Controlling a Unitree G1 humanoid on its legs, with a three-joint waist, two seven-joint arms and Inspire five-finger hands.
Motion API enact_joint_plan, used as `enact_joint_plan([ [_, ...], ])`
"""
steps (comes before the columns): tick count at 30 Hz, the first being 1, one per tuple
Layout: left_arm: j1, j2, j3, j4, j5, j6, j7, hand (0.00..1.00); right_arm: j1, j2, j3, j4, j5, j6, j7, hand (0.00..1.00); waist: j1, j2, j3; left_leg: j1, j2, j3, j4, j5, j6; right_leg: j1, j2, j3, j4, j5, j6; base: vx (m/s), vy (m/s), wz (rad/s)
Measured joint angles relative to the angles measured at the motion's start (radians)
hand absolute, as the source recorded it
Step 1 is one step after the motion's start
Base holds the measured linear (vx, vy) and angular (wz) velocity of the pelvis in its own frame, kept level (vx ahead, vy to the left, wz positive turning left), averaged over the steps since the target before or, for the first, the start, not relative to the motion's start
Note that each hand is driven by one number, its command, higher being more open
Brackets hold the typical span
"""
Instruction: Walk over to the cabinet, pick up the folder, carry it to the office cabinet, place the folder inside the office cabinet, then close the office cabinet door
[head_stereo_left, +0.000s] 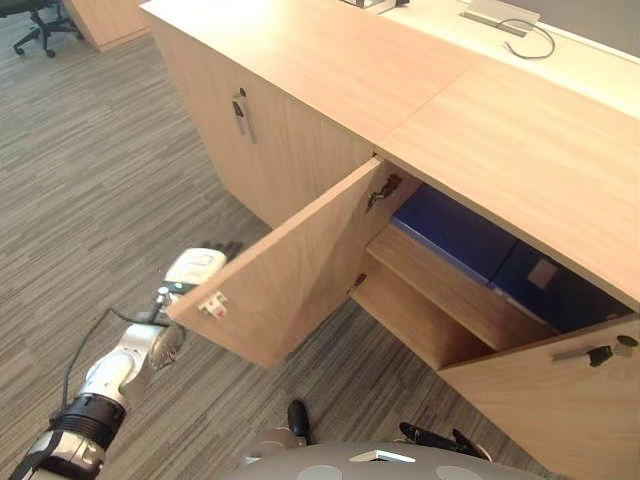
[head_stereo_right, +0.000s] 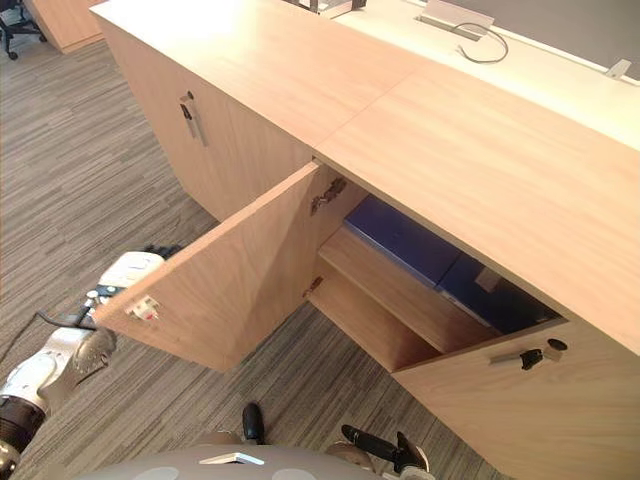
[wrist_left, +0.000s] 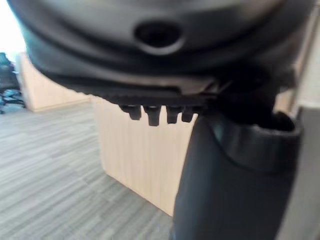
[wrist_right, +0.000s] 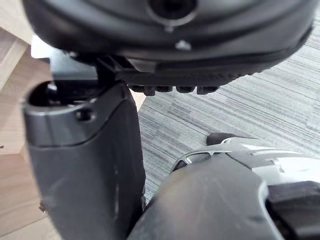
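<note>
Left hand at the free edge of the open office cabinet door, partly hidden behind its outer face; open or curled, impossible to tell. Right hand low over the floor, grip unreadable. Blue folder already inside on the upper shelf, right of and beyond the left hand, long axis along the cabinet. Likely next: pushing the door shut with the nearer left hand.

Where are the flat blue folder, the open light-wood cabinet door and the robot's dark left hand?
flat blue folder (head_stereo_left: 452, 228): left eye view, its top face.
open light-wood cabinet door (head_stereo_left: 290, 275): left eye view, middle of its inner face.
dark left hand (head_stereo_left: 195, 268): left eye view, its white-covered part.
</note>
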Motion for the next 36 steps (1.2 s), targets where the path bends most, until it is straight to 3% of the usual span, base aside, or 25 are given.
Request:
enact_joint_plan([
  [5, 0.046, -0.129, -0.124, -0.024, 0.000, -0.097, -0.055, 1.00, -0.029, -0.019, 0.036, -0.007, -0.200, -0.009, 0.040, 1.00, -0.030, -0.012, -0.016, -0.032, -0.008, 0.001, -0.003, 0.019, 0.013, -0.022, -0.005, -0.027, -0.026, 0.000, 0.001, -0.09, 0.011, -0.05],
  [11, 0.106, -0.248, -0.155, -0.024, 0.001, -0.109, -0.111, 1.00, -0.030, -0.053, 0.077, -0.053, -0.377, -0.042, 0.122, 1.00, -0.033, -0.015, -0.016, -0.042, -0.010, 0.007, -0.004, 0.032, 0.009, -0.012, -0.003, -0.038, -0.072, -0.019, 0.019, -0.11, -0.020, -0.06],
  [15, 0.134, -0.301, -0.155, -0.024, 0.001, -0.114, -0.138, 1.00, -0.031, -0.080, 0.099, -0.069, -0.399, -0.049, 0.168, 1.00, -0.043, -0.008, -0.017, -0.045, -0.005, 0.006, -0.004, 0.040, 0.009, -0.015, 0.000, -0.039, -0.074, -0.027, 0.023, -0.05, -0.005, 0.01],
  [19, 0.136, -0.321, -0.154, -0.024, 0.001, -0.115, -0.145, 1.00, -0.031, -0.087, 0.127, -0.096, -0.436, -0.075, 0.204, 1.00, -0.058, -0.016, -0.015, -0.057, -0.011, 0.032, -0.003, 0.033, 0.016, -0.028, -0.005, -0.021, -0.093, -0.009, 0.050, 0.05, 0.035, -0.13],
  [26, 0.140, -0.333, -0.154, -0.023, 0.000, -0.114, -0.156, 1.00, -0.031, -0.095, 0.169, -0.125, -0.432, -0.088, 0.228, 1.00, -0.078, -0.027, -0.010, -0.046, -0.033, 0.076, 0.001, -0.006, 0.026, -0.039, -0.023, 0.029, -0.088, 0.005, 0.059, 0.14, 0.048, -0.20],
  [33, 0.140, -0.344, -0.166, -0.009, -0.005, -0.099, -0.155, 1.00, -0.031, -0.097, 0.198, -0.131, -0.393, -0.080, 0.219, 1.00, -0.082, -0.021, -0.013, 0.005, -0.007, 0.130, 0.002, -0.042, -0.001, -0.053, -0.011, 0.072, -0.023, 0.009, 0.054, 0.13, 0.001, -0.24],
  [36, 0.135, -0.355, -0.182, 0.032, -0.005, -0.095, -0.156, 1.00, -0.032, -0.109, 0.223, -0.131, -0.391, -0.077, 0.213, 1.00, -0.084, -0.007, -0.021, 0.020, 0.007, 0.149, 0.002, -0.056, -0.010, -0.056, 0.001, 0.083, -0.013, 0.018, 0.040, 0.11, -0.020, -0.22],
])
